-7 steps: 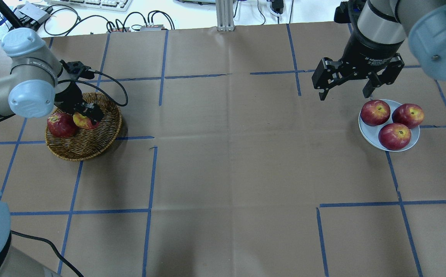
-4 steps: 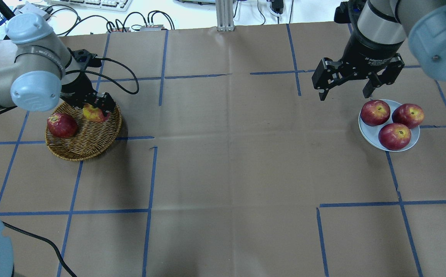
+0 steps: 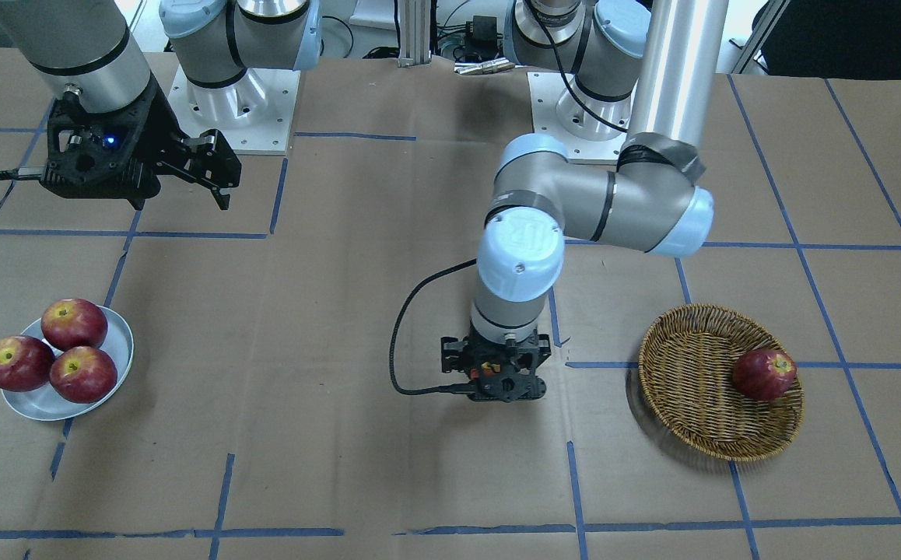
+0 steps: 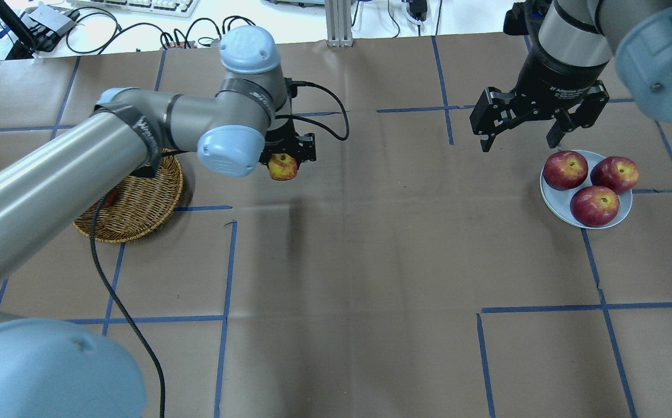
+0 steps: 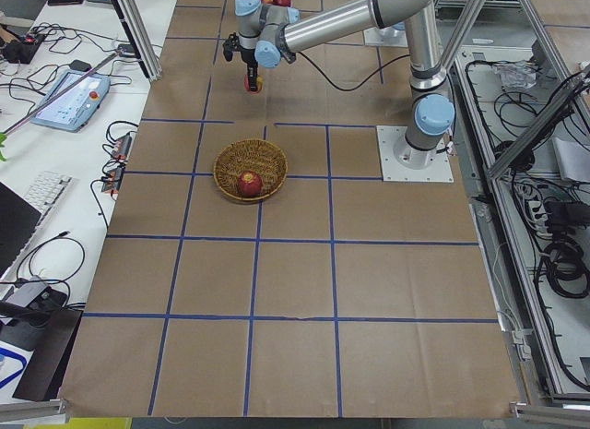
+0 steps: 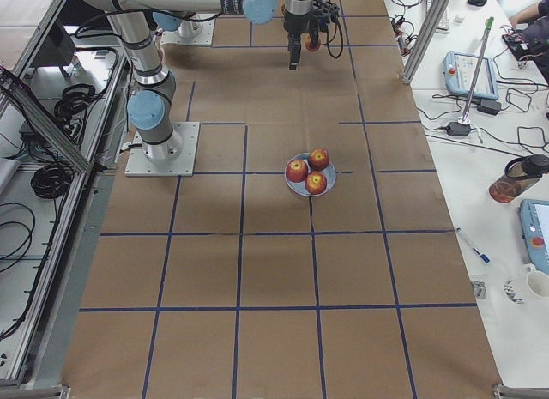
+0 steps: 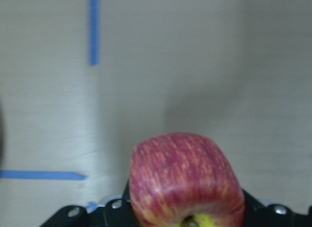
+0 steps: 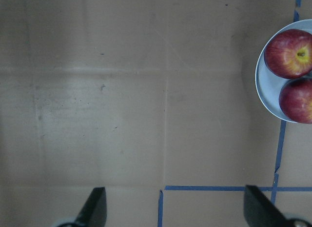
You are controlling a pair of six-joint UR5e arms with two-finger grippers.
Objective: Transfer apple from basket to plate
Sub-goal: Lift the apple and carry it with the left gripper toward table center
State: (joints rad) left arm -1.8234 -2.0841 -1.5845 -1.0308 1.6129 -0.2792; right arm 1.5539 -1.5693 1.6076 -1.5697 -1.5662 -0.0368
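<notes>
My left gripper (image 4: 285, 158) is shut on the pinkish-red, yellow-streaked apple (image 4: 282, 167) and holds it above the table, to the right of the wicker basket (image 4: 144, 215). The left wrist view shows the apple (image 7: 185, 180) between the jaws over bare paper. In the front view the left gripper (image 3: 495, 383) hangs left of the basket (image 3: 692, 404). My right gripper (image 4: 520, 142) is open and empty, hovering just behind and left of the pale plate (image 4: 552, 197). The right wrist view shows its fingers (image 8: 95, 210) wide apart and the plate (image 8: 265, 97) at the right edge.
One dark red apple (image 3: 764, 374) lies in the basket. Three dark red apples (image 4: 594, 205) fill most of the plate. My left arm's long link (image 4: 80, 168) crosses over the basket. Blue tape lines grid the brown paper. Cables and a keyboard lie beyond the far edge.
My left gripper has lifted the apple out of the basket and carried it right, to above the table. The right arm has not moved.
</notes>
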